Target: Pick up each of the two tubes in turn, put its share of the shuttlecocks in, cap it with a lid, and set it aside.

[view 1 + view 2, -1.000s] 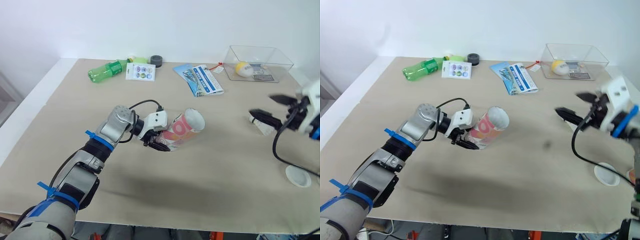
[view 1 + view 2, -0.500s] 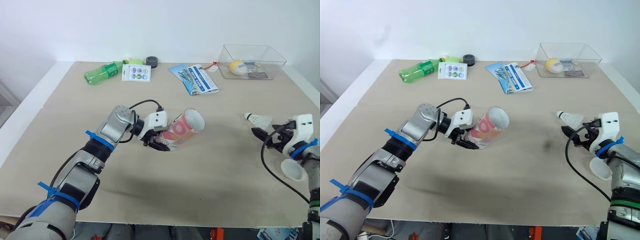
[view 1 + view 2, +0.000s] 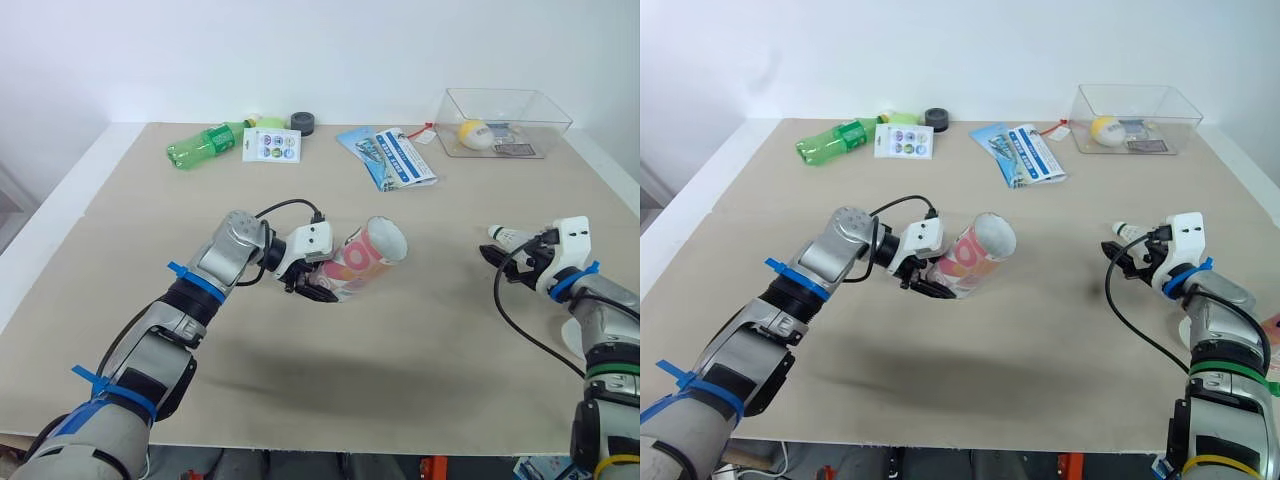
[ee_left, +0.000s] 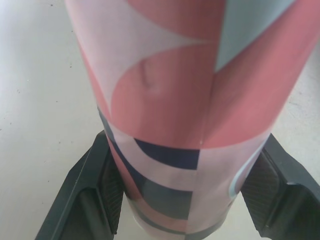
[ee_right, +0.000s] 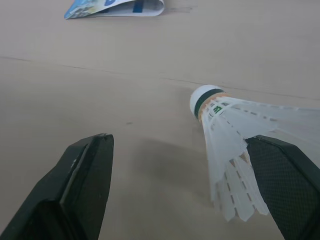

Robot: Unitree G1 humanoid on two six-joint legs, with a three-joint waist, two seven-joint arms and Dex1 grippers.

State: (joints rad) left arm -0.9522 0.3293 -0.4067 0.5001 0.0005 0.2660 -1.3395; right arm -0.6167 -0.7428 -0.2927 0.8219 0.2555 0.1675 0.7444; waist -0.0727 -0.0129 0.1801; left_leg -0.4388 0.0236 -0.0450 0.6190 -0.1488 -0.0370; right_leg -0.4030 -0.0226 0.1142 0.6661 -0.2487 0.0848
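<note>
Roughly at the table's (image 3: 420, 330) centre, a shade toward 9 o'clock, the left gripper (image 3: 316, 286) is clenched on the base end of the tube (image 3: 366, 256), one black finger (image 4: 95, 192) pressed to each side of its pink, white and navy wrap. The tube is tilted, its open mouth aimed toward 2 o'clock. Out at 3 o'clock the right gripper (image 3: 503, 256) sits low over the table with its jaws spread wide. The shuttlecock (image 5: 225, 150) lies on its side between them, feathers next to one finger (image 5: 287, 185), and whether they touch cannot be told. Along the far edge a green bottle (image 3: 205, 146), a card (image 3: 273, 144) and a tape roll (image 3: 303, 123) lie around 11 o'clock, a booklet (image 3: 390, 158) at 12, and a clear box (image 3: 505, 122) with a yellow ball (image 3: 472, 133) at 1 o'clock.
</note>
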